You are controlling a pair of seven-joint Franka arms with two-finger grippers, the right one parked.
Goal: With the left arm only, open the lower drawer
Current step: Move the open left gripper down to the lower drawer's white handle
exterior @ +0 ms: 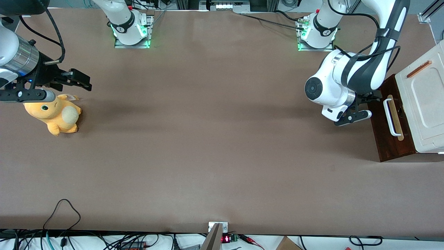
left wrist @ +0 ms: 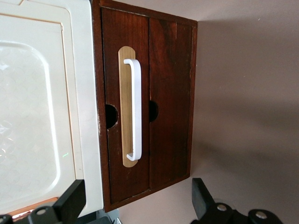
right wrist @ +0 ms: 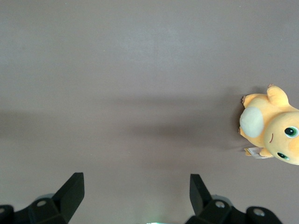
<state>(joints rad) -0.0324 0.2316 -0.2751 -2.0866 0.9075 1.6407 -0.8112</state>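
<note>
Here's the brown table [exterior: 215, 139], broad, matte and flat, and standing on it at the working arm's end is the wooden drawer cabinet [exterior: 390, 139], a dark reddish-brown stained box with visible grain. A cream-white moulded plastic panel [exterior: 425, 104] sits on top of the cabinet, smooth and rounded at the corners, with a small orange-brown strip [exterior: 419, 69] set into it.

The left arm [exterior: 360, 69], glossy white with a dark forearm panel, is folded down just in front of the cabinet. Its gripper [exterior: 353, 116] hangs close to the cabinet's front, spread wide with nothing between the fingers [left wrist: 70, 203] — the wrist view shows them well apart, looking straight at the drawer fronts.

Two dark fronts show there, each with a half-round notch. The lower drawer [left wrist: 170, 100] looks shut, flush with its neighbour. The white bar handle [left wrist: 134, 109], a slim rounded loop on a pale wood strip [left wrist: 124, 107], runs lengthwise across the line between the fingers, so, judging from this, a straight advance should bring the fingers to either side of the bar.
</note>
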